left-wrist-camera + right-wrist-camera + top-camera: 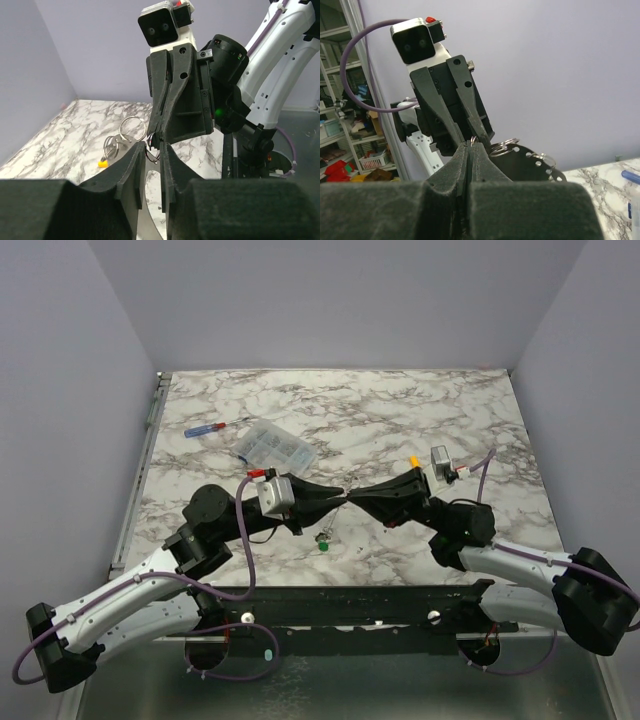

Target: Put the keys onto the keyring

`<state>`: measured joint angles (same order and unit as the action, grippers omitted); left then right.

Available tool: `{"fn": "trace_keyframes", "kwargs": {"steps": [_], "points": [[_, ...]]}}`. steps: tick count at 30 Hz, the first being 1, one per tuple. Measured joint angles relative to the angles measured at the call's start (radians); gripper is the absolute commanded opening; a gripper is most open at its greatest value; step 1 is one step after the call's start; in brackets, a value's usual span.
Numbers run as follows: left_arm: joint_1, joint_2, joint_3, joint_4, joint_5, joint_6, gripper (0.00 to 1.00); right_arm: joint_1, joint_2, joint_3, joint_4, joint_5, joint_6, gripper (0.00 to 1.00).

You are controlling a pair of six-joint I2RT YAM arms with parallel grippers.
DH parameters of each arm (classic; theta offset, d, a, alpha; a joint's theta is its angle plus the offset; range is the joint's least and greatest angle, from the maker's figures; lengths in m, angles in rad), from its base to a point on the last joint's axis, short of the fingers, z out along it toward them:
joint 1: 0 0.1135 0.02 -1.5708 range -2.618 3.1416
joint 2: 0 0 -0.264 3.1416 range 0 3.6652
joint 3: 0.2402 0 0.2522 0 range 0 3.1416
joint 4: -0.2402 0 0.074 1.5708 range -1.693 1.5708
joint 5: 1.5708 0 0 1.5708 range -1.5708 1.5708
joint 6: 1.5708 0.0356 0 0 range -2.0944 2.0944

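The right fingers (pixel 451 172), pressed shut on a small wire loop (pixel 474 141), meet the left fingers (pixel 131 172) tip to tip. The left fingers stand narrowly apart, straddling that loop, so closing looks the likely next move. A dark (pixel 123 124), holed piece with rings on it lies just beside the right fingers' tips, on their far side. Whether it rests or hangs cannot be told.

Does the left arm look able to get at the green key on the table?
Probably yes: the green key lies uncovered on the table close to the left gripper, though that gripper is busy at the ring the right gripper pinches.
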<state>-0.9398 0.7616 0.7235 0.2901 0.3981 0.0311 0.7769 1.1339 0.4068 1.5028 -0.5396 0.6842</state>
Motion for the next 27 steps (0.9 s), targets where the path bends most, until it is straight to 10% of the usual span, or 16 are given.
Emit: {"fn": "trace_keyframes", "kwargs": {"steps": [4,12,17,27], "points": [[0.000,0.004,0.000,0.002,0.003,-0.006,0.00,0.000,0.005,0.000,0.002,-0.002,0.000,0.01],[0.002,0.010,0.000,0.014,0.002,-0.013,0.00,-0.001,0.005,0.001,0.008,-0.008,-0.001,0.01],[0.002,0.011,0.015,-0.026,-0.026,0.007,0.00,-0.002,-0.006,-0.002,-0.001,0.000,-0.008,0.59],[-0.002,0.046,0.085,-0.220,-0.209,0.066,0.00,0.001,-0.335,-0.001,-0.454,0.125,-0.284,0.91]]}}
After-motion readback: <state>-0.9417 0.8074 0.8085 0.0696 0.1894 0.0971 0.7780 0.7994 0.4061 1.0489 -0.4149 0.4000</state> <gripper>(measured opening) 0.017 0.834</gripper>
